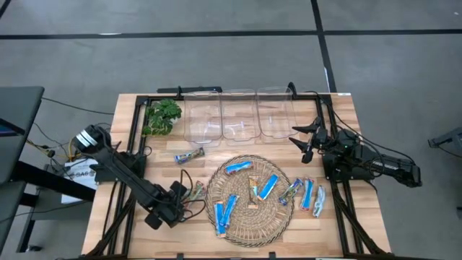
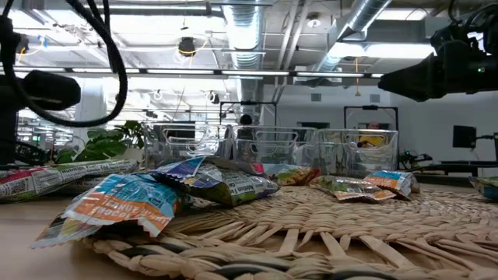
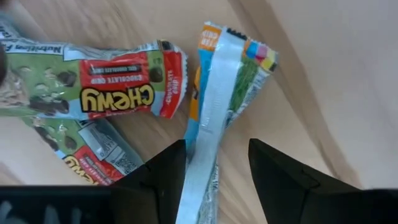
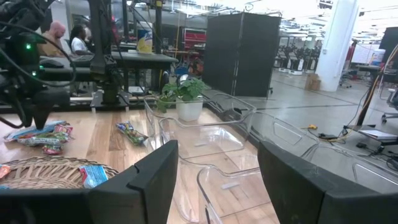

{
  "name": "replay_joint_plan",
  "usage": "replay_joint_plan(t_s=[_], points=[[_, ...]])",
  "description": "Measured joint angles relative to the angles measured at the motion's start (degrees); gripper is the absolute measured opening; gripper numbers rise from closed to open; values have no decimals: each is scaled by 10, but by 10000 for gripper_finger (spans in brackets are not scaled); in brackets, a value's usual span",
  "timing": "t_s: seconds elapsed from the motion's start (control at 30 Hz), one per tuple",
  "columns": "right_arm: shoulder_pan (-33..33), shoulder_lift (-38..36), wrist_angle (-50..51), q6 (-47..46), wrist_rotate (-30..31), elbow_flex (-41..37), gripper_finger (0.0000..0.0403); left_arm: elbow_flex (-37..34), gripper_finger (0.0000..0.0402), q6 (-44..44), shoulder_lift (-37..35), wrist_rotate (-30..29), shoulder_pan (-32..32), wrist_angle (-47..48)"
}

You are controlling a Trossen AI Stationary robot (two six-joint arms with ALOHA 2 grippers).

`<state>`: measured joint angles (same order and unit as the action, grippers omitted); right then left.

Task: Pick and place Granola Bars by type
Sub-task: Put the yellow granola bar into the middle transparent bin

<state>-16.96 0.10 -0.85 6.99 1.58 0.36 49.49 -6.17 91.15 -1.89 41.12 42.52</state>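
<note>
My left gripper points down near the table's left front, open over three Granola Bars beside the woven mat. Its fingers stand on either side of a bar lying seam side up, blue, orange and green at the edges. Two red-and-green bars lie flat just beside it. In the high view this gripper hides most of the cluster. Several blue and multicoloured bars lie on the mat and to its right. My right gripper waits open, level, at the right.
Three clear bins stand in a row at the far edge, with a small green plant to their left. One more bar lies on bare wood in front of the left bin. Dark frame rails run along both table sides.
</note>
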Motion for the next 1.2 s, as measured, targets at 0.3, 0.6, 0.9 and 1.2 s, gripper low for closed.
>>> replay_joint_plan(t_s=[0.3,0.6,0.9,1.2], points=[[0,0,0,0,0,0,215,-22,169,-8,9,-3,0,-11],[0,0,0,0,0,0,215,-27,139,-17,8,-12,1,-26],[0,0,0,0,0,0,215,-28,50,-32,8,-7,0,-51],[0,0,0,0,0,0,215,-28,61,-117,10,-5,-11,-222]])
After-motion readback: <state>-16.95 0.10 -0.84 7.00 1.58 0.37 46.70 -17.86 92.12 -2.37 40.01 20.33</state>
